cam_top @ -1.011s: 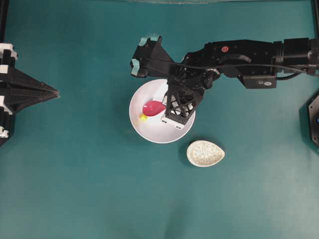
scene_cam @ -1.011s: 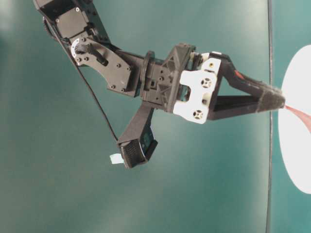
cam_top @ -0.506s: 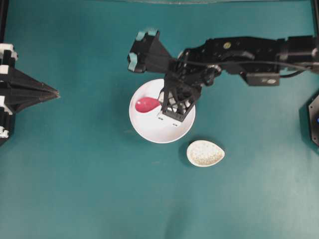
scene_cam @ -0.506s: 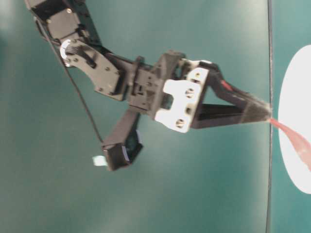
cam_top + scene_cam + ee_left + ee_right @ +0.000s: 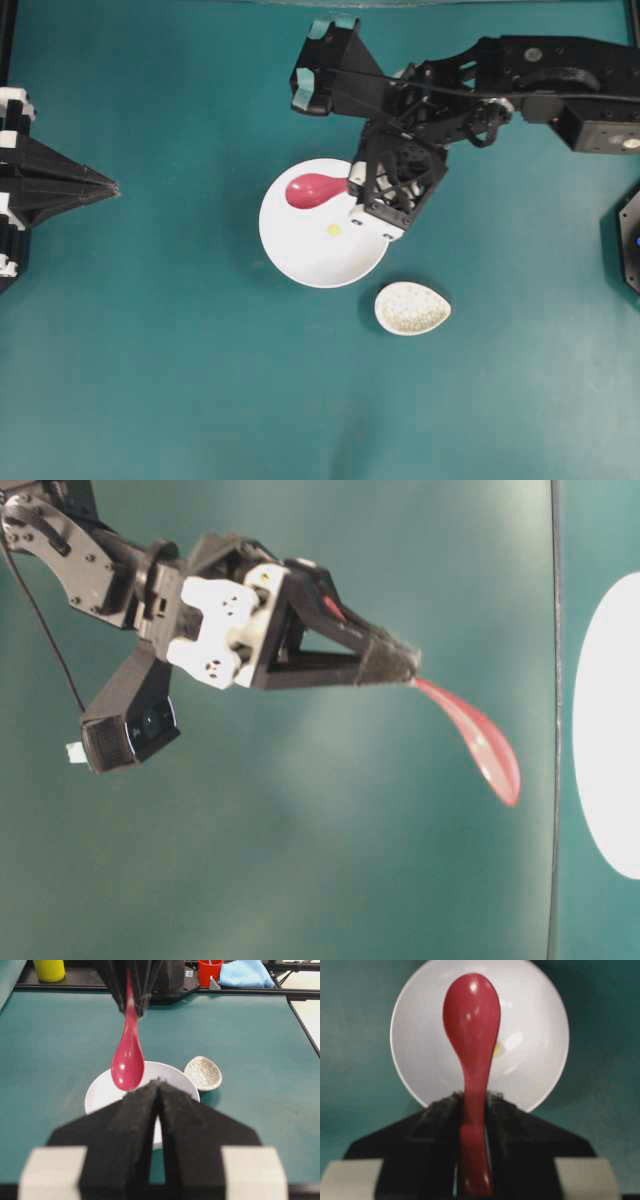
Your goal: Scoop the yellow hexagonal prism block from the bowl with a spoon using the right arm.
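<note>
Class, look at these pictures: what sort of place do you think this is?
Probably a robotics lab bench: a plain teal table, black robot arms each ending in a gripper, and simple props, namely a spoon, a white bowl and a speckled dish.

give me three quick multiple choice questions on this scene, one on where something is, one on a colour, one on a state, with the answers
1. Where is the yellow hexagonal block?
A. in the spoon's scoop
B. on the floor of the white bowl
C. in the speckled dish

2. What colour is the spoon?
A. pink-red
B. blue
C. white

3. What is the right claw doing?
A. standing open with nothing in it
B. shut on the bowl's rim
C. shut on the spoon's handle, scoop lifted above the bowl

Answers:
1. B, the overhead view shows the block lying on the white bowl floor, clear of the scoop and far from the speckled dish.
2. A, every view shows it glossy pink-red.
3. C, the right wrist view shows the fingers pressed on the handle, and the table-level view shows the scoop hanging in the air.
</note>
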Available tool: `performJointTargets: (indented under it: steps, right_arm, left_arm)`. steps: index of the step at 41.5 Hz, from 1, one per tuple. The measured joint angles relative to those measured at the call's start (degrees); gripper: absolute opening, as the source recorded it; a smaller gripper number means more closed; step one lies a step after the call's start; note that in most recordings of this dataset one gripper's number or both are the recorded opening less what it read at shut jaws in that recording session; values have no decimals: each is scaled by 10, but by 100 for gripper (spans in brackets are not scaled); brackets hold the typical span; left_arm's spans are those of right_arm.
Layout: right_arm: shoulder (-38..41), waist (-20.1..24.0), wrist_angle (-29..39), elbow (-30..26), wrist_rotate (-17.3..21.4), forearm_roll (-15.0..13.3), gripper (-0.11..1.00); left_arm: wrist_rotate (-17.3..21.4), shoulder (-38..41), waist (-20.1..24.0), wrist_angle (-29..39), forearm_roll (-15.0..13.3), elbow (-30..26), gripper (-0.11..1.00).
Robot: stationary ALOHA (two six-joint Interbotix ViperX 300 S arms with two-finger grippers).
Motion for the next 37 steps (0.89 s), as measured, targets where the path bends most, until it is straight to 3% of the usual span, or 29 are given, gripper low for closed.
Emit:
performJointTargets:
  steps: [20, 37]
  right_arm:
    - [-3, 0, 54, 0, 37, -1, 22]
    - [-16, 3, 102, 20, 125, 3, 22]
  left_arm:
    - [0, 0, 0, 6, 0, 0, 2]
    - [0, 0, 0, 7, 0, 0, 2]
